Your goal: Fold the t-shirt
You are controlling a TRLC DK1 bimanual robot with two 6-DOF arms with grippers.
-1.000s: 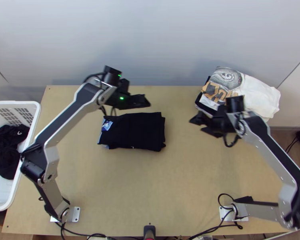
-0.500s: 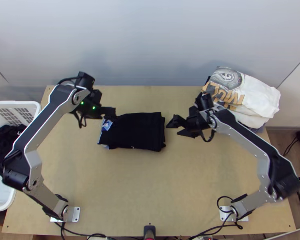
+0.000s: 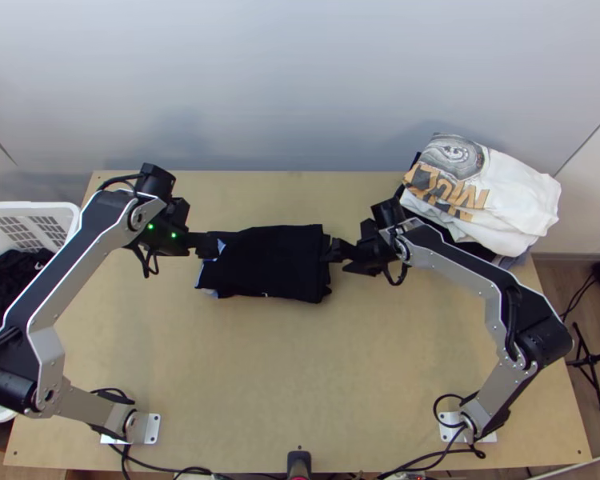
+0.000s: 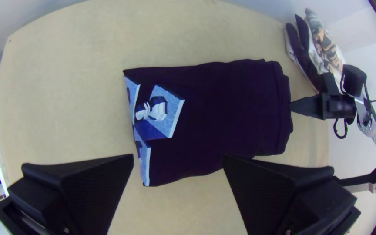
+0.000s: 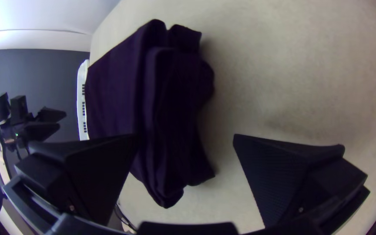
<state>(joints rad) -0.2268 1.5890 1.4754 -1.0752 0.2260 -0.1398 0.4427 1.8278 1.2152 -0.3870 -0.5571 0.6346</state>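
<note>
Lying folded on the tabletop (image 3: pixel 268 376), the black t-shirt (image 3: pixel 272 268) sits between left end effector (image 3: pixel 209 245) and right end effector (image 3: pixel 337 259), both spread wide, holding nothing.

Looks like robotics lab: two robot arms (image 3: pixel 82 260) plate-mounted on wooden table (image 3: pixel 300 368), pale wall (image 3: pixel 300 80).

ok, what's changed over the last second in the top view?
Left gripper moved left and toward the table's near edge, to the folded black shirt's left end. Right gripper moved left, away from the clothes stack, to the shirt's right end. Both are open; no grasp or release visible. Shirt and stack stayed put, the shirt's fold unchanged.
</note>
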